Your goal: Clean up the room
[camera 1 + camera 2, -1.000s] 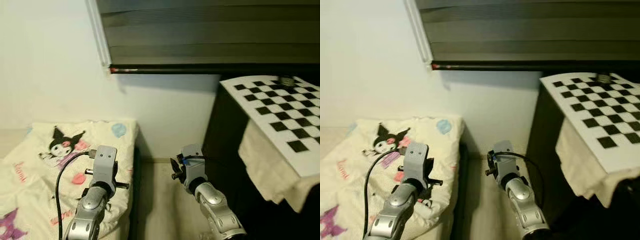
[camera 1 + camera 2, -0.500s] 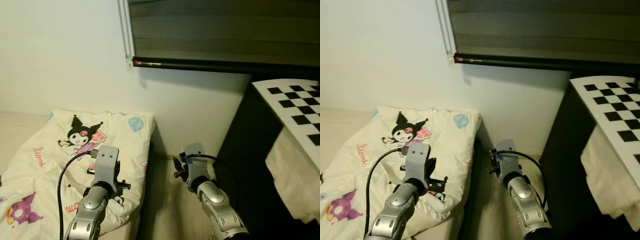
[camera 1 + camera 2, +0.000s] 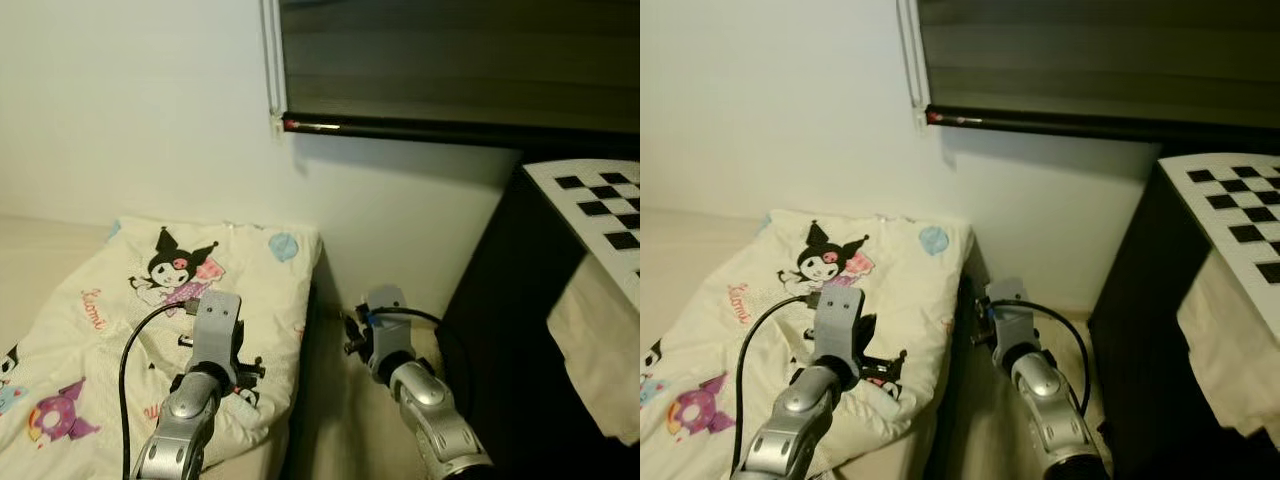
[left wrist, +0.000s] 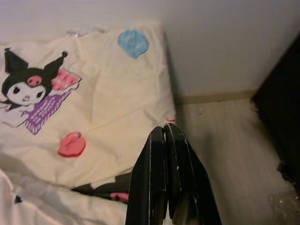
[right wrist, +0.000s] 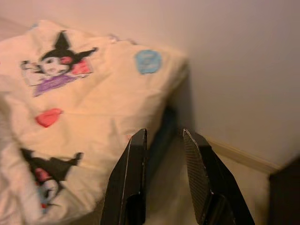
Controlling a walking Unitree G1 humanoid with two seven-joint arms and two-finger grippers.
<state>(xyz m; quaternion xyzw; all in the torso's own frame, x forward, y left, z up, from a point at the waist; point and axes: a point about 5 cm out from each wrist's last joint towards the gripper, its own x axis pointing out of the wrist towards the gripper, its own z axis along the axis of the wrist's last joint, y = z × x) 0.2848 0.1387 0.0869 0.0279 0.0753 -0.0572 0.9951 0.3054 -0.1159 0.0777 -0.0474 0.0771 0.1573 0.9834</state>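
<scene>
The thing most likely to need tidying here is the cream quilt printed with black-eared cartoon figures (image 3: pixel 150 330), rumpled over the bed, and it lies directly under and ahead of the left hand (image 4: pixel 165 136), whose two black fingers are pressed together and hold nothing. From that hand the quilt spreads forward and off to the robot's left, a fold just below the fingertips partly covering another black-eared figure printed on its top side; its long run goes from the wall end, where a pale blue round print (image 4: pixel 133 43) sits, back toward the robot. The right hand (image 5: pixel 165 136) hangs over the narrow strip of pale wood floor (image 3: pixel 345 420) between the bed and the tall dark cabinet (image 3: pixel 500 320), fingers apart and empty, with the quilt's hanging side edge just to that hand's left. By my reading the left arm is the nearer one for any pull or smoothing of the quilt, since it is already above the cloth, while the right would have to cross the gap first.
</scene>
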